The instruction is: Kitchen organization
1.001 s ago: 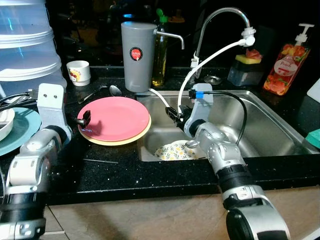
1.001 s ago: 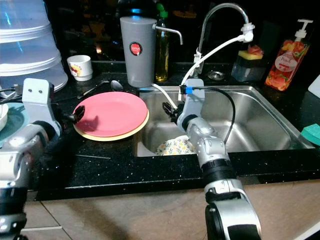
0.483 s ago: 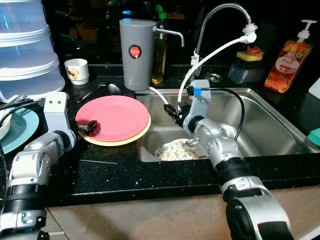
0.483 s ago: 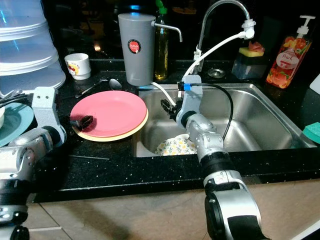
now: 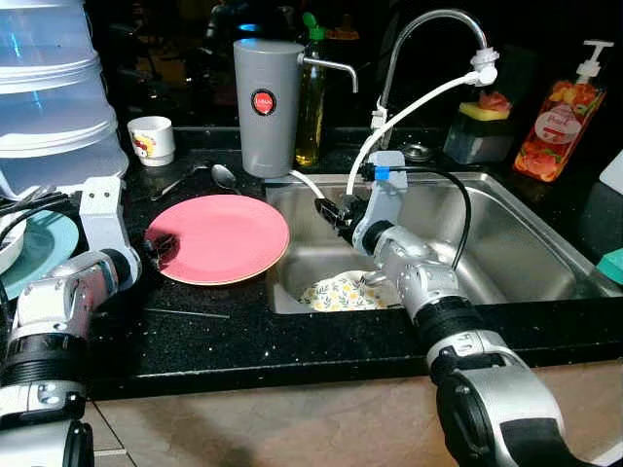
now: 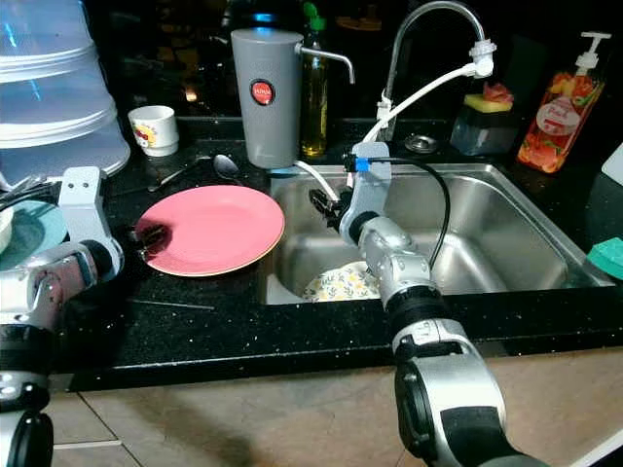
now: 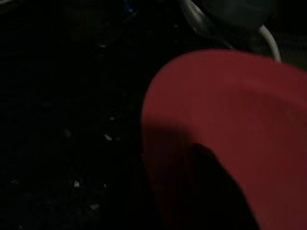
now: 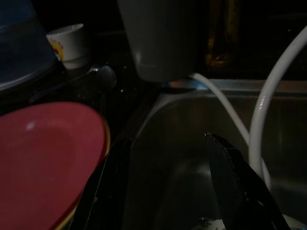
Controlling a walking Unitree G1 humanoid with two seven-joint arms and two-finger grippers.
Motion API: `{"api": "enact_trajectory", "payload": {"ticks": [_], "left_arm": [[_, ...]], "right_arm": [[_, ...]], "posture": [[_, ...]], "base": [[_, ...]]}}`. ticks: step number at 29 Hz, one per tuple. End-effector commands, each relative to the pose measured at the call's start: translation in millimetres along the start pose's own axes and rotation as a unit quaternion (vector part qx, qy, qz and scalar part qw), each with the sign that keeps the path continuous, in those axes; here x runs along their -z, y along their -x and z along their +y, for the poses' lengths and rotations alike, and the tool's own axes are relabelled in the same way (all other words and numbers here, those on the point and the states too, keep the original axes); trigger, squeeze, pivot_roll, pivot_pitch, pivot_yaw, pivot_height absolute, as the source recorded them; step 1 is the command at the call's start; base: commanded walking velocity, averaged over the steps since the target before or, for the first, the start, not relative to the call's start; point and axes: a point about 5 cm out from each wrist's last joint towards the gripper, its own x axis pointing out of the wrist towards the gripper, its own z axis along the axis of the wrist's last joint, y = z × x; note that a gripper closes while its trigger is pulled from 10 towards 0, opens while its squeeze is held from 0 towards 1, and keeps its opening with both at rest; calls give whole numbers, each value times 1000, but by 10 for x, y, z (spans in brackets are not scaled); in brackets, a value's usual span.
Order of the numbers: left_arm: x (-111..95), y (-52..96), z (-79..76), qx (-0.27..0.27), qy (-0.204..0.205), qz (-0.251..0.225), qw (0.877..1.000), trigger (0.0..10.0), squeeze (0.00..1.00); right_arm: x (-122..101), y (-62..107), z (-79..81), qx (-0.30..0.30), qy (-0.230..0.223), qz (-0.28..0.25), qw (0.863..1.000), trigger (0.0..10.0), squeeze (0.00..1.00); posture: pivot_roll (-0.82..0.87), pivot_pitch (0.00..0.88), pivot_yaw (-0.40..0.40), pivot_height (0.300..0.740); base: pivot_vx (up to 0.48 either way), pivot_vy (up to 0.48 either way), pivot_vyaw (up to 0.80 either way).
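A pink plate [image 5: 222, 236] lies on the black counter left of the sink [image 5: 506, 243]. It rests on a yellow plate whose rim [image 8: 106, 138] shows in the right wrist view. My left gripper [image 5: 161, 249] is at the pink plate's left rim, open astride it, with one dark finger [image 7: 213, 191] lying over the plate [image 7: 230, 120]. My right gripper [image 5: 331, 212] hovers open above the sink's left end, nothing between its fingers [image 8: 235, 182]. A floral plate [image 5: 341, 292] lies in the sink bottom, below the right arm.
A grey jug [image 5: 268, 107], an oil bottle [image 5: 311, 107], a white cup [image 5: 153, 141] and a spoon [image 5: 223, 175] stand behind the plates. The faucet [image 5: 428, 34] and its white hose [image 5: 409, 112] arch over the sink. A teal plate [image 5: 39, 255] lies far left, a soap bottle [image 5: 555, 122] back right.
My left gripper has come down from above the pink plate to its left rim. The yellow rim under it has dropped out of the eye views. The right gripper barely moved.
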Motion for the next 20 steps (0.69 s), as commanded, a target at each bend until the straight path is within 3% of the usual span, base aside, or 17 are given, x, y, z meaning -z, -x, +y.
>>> {"api": "enact_trajectory", "payload": {"ticks": [1, 6, 9, 16, 18, 20], "left_arm": [[171, -4, 96, -19, 17, 36, 999, 0, 0], [121, -8, 86, -13, 25, 19, 999, 0, 0], [-61, -7, -4, 26, 68, -47, 996, 0, 0], [-172, 17, -30, 48, 107, -95, 989, 0, 0], [-236, 38, -58, 69, 123, -122, 982, 0, 0], [-375, 104, -151, 132, 159, -178, 962, 0, 0]], "right_arm": [[-11, -12, 3, -1, -8, -5, 1000, 10000, 0], [-12, -15, 0, -1, -9, -5, 1000, 10000, 0], [-18, -19, -1, 0, -11, -7, 1000, 10000, 0], [-36, -30, 9, 0, -17, -11, 1000, 10000, 0], [-45, -34, 12, -1, -21, -13, 1000, 10000, 0], [-66, -41, 13, -1, -27, -17, 999, 10000, 0]], "posture": [[95, 47, -27, 740], [95, 46, -26, 740], [95, 45, -27, 740], [93, 42, -27, 740], [92, 42, -28, 740], [93, 40, -28, 740]], "base": [[0, 0, 0], [0, 0, 0], [0, 0, 0], [0, 0, 0], [0, 0, 0], [0, 0, 0]]}}
